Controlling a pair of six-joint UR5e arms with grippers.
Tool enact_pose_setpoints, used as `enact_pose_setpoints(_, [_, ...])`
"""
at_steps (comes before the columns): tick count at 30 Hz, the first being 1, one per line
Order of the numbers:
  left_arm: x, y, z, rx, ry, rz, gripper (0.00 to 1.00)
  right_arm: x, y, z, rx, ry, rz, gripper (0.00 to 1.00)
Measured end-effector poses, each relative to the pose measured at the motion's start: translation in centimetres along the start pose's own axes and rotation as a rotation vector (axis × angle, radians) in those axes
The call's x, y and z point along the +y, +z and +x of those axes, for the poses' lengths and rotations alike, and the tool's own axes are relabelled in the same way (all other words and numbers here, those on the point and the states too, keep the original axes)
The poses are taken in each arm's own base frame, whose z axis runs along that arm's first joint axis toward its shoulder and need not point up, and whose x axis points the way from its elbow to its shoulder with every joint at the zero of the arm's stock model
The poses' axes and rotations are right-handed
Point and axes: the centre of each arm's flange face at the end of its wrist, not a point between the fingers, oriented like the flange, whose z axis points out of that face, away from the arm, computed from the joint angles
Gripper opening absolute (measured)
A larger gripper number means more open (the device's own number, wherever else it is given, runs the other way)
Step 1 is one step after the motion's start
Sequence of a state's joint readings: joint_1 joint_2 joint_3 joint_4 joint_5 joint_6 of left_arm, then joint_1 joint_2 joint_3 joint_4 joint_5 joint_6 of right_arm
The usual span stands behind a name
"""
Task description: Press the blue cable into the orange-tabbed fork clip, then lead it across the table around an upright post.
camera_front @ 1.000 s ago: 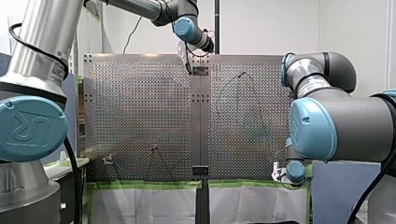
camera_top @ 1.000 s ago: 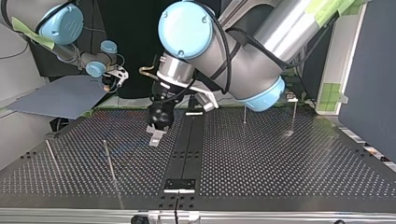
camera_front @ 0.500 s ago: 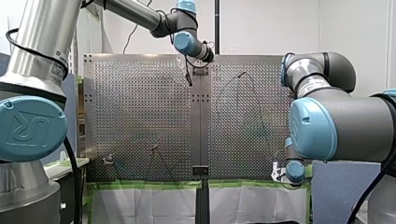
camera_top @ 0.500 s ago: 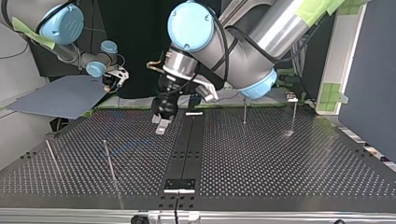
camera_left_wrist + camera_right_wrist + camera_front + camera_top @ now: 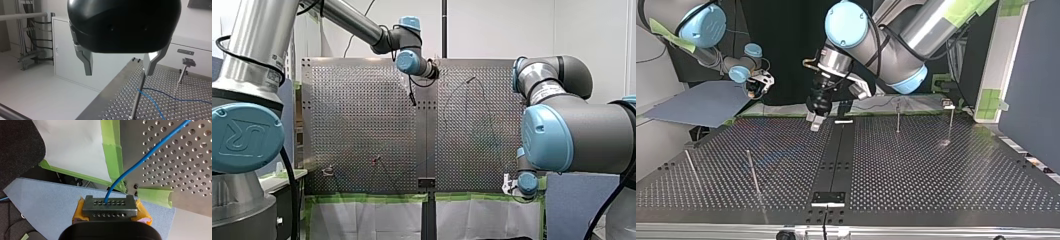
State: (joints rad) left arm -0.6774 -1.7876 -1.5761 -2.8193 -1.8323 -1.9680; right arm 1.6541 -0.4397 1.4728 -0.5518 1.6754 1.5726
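Note:
My right gripper point(image 5: 109, 206), with yellow pads, holds a metal block with holes, and the blue cable point(image 5: 140, 161) runs from the block out over the perforated table point(image 5: 175, 165). It hangs off the table's corner point(image 5: 758, 86). My left gripper point(image 5: 118, 67) stands open with nothing between its metal fingers point(image 5: 86, 62), raised above the table's middle strip point(image 5: 814, 121). Ahead of it the blue cable point(image 5: 153, 103) bends around a thin upright post point(image 5: 137, 97). A small red-tipped clip point(image 5: 375, 160) shows on the table in the front view; its detail is too small to tell.
A second post with a flat head point(image 5: 186, 65) stands beyond the first. Two thin posts point(image 5: 752, 172) rise at the top view's left, two more point(image 5: 897, 116) at its right. Green tape point(image 5: 112, 150) lines the table edge, and a blue-grey sheet point(image 5: 701, 102) lies beside it.
My left gripper has moved down and drawn back toward the arms' side, still open. My right arm has not moved.

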Motion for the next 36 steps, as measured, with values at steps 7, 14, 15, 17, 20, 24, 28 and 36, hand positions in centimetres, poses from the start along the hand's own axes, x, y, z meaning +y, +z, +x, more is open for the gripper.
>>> enact_pose_setpoints(7, [1.3,-1.0,2.3,0.0,0.0,0.0,1.0,-0.1,0.0,0.0,0.001,-0.001,0.001,0.0])
enact_pose_setpoints(14, [2.5,-2.1,4.6,0.0,0.0,0.0,1.0,-0.1,0.0,0.0,0.001,-0.001,0.001,0.0])
enact_pose_setpoints(15, [2.7,-2.2,4.8,0.0,0.0,0.0,1.0,-0.1,0.0,0.0,0.001,-0.001,0.002,0.0])
enact_pose_setpoints(17, [3.0,-2.5,5.4,0.0,0.0,0.0,1.0,-0.2,0.0,0.0,0.001,-0.001,0.002,0.0])
enact_pose_setpoints(20, [3.5,-3.0,6.2,0.0,0.0,0.0,1.0,-0.2,0.0,0.0,0.002,-0.002,0.002,0.0])
enact_pose_setpoints(24, [4.0,-3.6,7.0,0.0,0.0,0.0,1.0,-0.3,-0.1,0.0,0.002,-0.002,0.004,0.0])
enact_pose_setpoints(28, [4.7,-4.3,8.0,0.0,-0.001,0.0,1.0,-0.3,-0.1,0.0,0.002,-0.002,0.004,0.0])
enact_pose_setpoints(36, [6.0,-6.0,10.0,0.0,-0.002,-0.001,1.0,-0.4,-0.1,0.0,0.002,-0.004,0.004,0.0])
